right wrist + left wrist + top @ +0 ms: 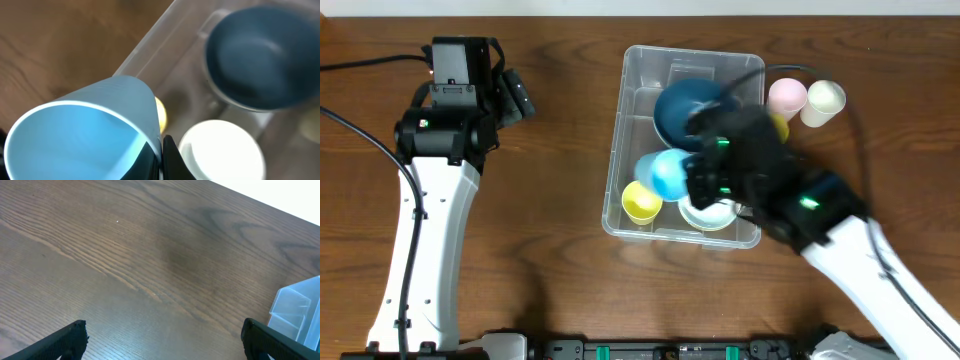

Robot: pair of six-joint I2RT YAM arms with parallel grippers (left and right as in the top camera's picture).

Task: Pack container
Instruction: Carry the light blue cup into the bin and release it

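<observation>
A: Where's the container [632,80] sitting?
B: Mid-table, holding a dark blue bowl [685,108]. The right gripper [692,182] is clamping a light blue cup [669,172] above it
A: And the left gripper [162,342]?
B: Hanging spread wide over the table [150,255], well apart from it

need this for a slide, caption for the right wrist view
Tilted blue cup held over the bin, with a dark blue bowl and a white bowl already inside.

No text, label, brand or number can be read on anything here
</observation>
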